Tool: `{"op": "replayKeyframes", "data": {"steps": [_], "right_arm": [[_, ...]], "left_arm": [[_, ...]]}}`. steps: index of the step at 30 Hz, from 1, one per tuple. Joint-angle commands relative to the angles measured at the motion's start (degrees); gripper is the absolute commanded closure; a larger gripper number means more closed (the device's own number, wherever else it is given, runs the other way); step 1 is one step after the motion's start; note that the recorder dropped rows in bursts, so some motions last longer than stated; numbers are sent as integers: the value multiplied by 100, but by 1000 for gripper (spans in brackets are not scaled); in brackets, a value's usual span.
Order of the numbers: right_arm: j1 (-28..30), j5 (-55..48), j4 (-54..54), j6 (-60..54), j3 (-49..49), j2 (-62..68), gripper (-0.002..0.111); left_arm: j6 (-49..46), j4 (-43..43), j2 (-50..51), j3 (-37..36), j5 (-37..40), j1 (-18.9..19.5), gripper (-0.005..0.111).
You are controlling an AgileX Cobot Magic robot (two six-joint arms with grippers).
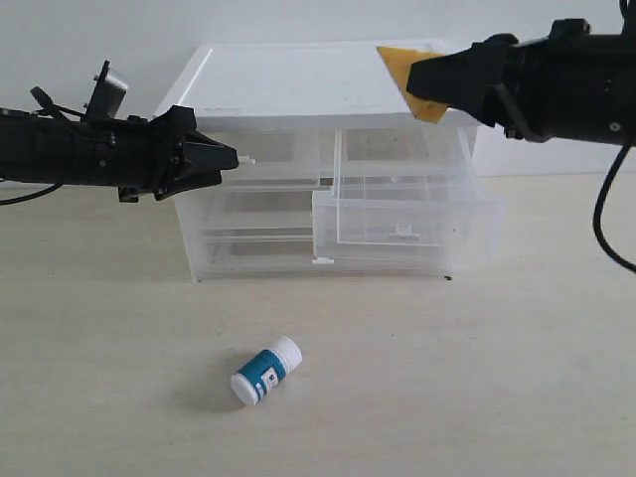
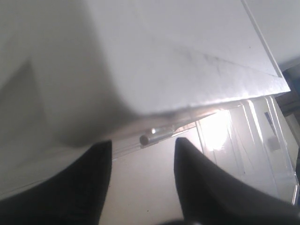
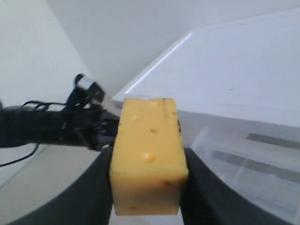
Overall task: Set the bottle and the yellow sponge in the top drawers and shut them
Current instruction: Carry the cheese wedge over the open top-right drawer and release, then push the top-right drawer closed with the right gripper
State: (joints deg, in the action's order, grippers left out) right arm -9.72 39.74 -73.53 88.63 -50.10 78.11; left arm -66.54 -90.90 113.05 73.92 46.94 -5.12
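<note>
The bottle (image 1: pixel 265 370), white with a teal label, lies on its side on the table in front of the cabinet. My right gripper (image 1: pixel 417 84) is shut on the yellow sponge (image 1: pixel 405 68) and holds it up in front of the cabinet's right side. In the right wrist view the yellow sponge (image 3: pixel 149 154) fills the gap between the fingers. The right top drawer (image 1: pixel 397 204) stands pulled out and holds nothing. The left top drawer (image 1: pixel 273 154) is pushed in. My left gripper (image 1: pixel 232 157) is open, its tips just short of that drawer's small handle (image 2: pixel 157 135).
The white-topped cabinet (image 1: pixel 298 84) stands at the back of the pale table (image 1: pixel 477 378), with wider drawers (image 1: pixel 258 248) below the top pair. A black cable (image 1: pixel 608 219) hangs from the right arm. The left arm (image 3: pixel 51 126) shows in the right wrist view.
</note>
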Motion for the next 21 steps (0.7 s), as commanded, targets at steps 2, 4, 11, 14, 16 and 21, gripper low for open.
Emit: {"op": "replayKeyframes", "data": {"steps": [2,4,11,14,16,21], "right_arm": [[2,-716,154,90,-261,555,108],[2,-748,458,-107,-271,852,108],[-11,-652,632,-370,-292,1104,55],[-11,-438,508,-359,-318,1104,54],[-11,-72,433,-61,-318,1046,55],[-11,386,-954,1522,-318,331,63]], "left_arm": [[17,-139,23,73,-255,49,65],[17,-139,23,73,-255,49,65],[17,-115,23,73,-254,49,65],[17,-115,23,73,-254,49,65],[17,-115,23,73,-254,49,65],[17,-91,23,73,-254,49,65]]}}
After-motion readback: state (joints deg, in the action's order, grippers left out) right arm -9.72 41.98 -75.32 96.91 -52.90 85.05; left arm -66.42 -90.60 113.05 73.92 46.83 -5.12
